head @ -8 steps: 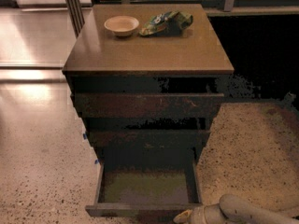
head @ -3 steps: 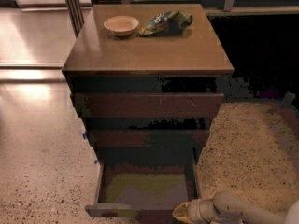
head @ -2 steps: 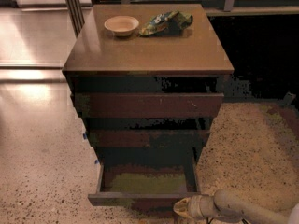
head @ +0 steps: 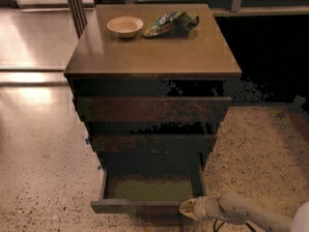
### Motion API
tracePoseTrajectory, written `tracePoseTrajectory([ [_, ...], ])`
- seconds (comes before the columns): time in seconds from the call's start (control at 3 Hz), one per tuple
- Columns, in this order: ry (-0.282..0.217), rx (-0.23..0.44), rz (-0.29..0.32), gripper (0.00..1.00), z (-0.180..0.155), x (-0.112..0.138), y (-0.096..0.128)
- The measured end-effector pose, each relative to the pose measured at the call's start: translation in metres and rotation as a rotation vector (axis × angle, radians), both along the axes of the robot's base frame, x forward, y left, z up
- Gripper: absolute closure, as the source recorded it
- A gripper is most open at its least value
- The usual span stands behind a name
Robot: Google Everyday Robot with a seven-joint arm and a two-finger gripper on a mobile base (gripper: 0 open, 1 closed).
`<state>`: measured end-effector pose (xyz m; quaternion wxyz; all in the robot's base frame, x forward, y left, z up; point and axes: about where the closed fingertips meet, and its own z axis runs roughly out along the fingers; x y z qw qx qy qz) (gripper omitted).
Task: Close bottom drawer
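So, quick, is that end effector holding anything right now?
End effector: cannot be told; it is at the right end of the open bottom drawer's front.

Office-like hall: terrazzo floor (head: 43, 178), cabinet (head: 154, 52), tool (head: 187, 208) low right.

A pale bowl (head: 125, 26) and a crumpled green snack bag (head: 171, 23) sit side by side at the desk's (head: 154, 57) far edge, with speckled floor (head: 43, 178) around.

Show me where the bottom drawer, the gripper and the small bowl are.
bottom drawer (head: 149, 189): camera view, its greyish-green floor.
gripper (head: 189, 208): camera view, its tip, by the drawer's front right corner.
small bowl (head: 125, 26): camera view, middle of its hollow.
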<state>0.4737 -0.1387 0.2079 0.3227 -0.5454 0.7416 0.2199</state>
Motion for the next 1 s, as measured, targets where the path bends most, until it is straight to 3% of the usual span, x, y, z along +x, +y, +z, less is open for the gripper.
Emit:
tracePoseTrajectory([
  [0.33,-0.038,-0.010,0.035,1.00,0.009,0.015,0.006],
  [0.67,-0.035,-0.011,0.037,1.00,0.007,0.014,0.007],
  [1.0,-0.025,-0.042,0.046,1.00,-0.017,0.018,0.005],
])
